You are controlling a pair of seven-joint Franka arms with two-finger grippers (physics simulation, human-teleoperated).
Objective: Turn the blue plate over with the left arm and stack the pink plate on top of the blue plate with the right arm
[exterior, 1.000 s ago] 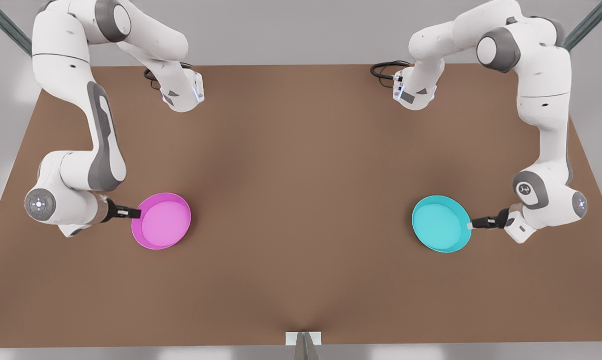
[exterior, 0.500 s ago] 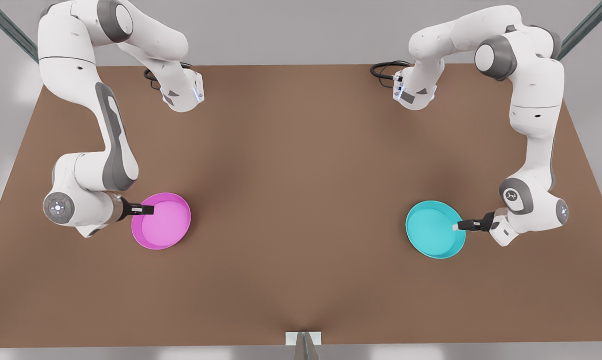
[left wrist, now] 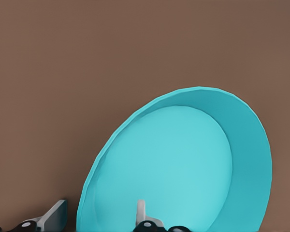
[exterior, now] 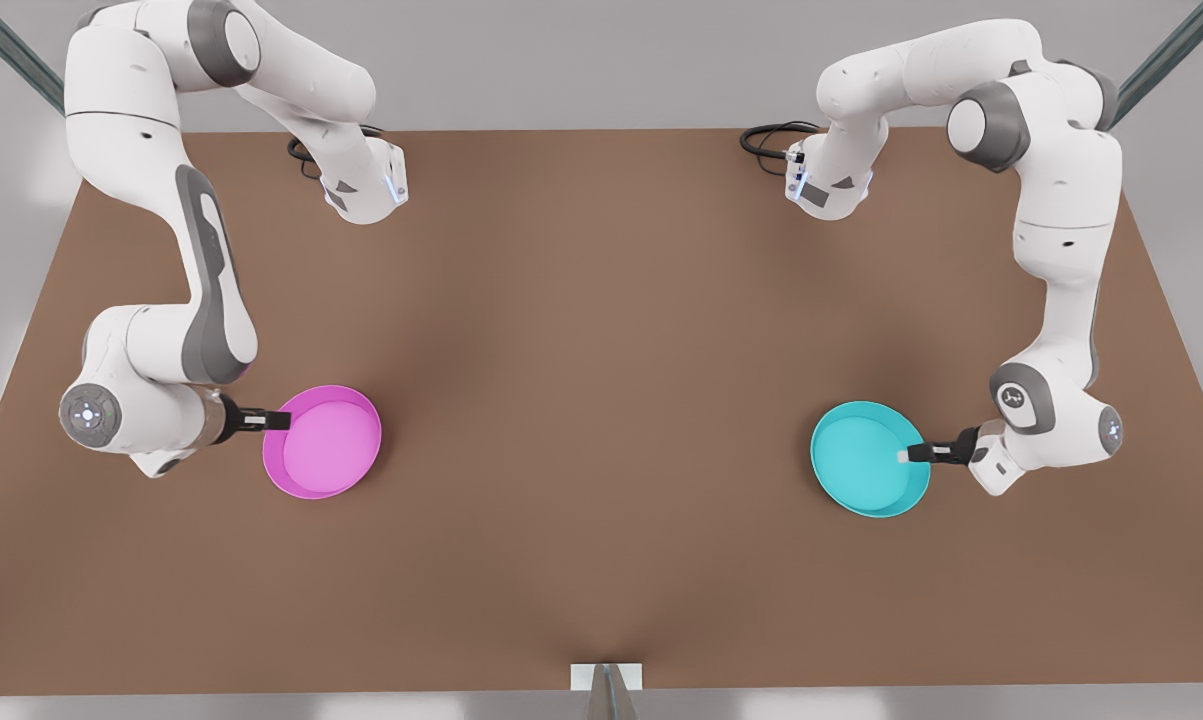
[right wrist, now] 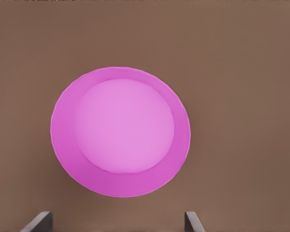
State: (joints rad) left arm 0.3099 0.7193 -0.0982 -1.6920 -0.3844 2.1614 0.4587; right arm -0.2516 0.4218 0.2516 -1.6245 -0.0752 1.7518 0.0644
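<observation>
The blue plate [exterior: 866, 458] lies open side up on the table at the front view's right. My left gripper [exterior: 906, 455] reaches in low from its outer side. It is open and straddles the rim, one finger inside the blue plate [left wrist: 183, 159] and one outside, as the left gripper [left wrist: 100, 207] shows in its wrist view. The pink plate [exterior: 326, 442] lies open side up at the front view's left. My right gripper [exterior: 276, 421] sits at its outer edge. Ahead of the open right gripper [right wrist: 117, 217] lies the pink plate [right wrist: 121, 130], untouched.
The brown table [exterior: 601, 330] is bare between the two plates. Both arm bases [exterior: 366, 185] stand at the far edge with black cables [exterior: 766, 140]. A small white bracket [exterior: 606, 677] sits at the near edge.
The left gripper slid toward the front view's left, nudging the blue plate that way, then held. The right gripper advanced over the pink plate's rim, then drew back to its edge.
</observation>
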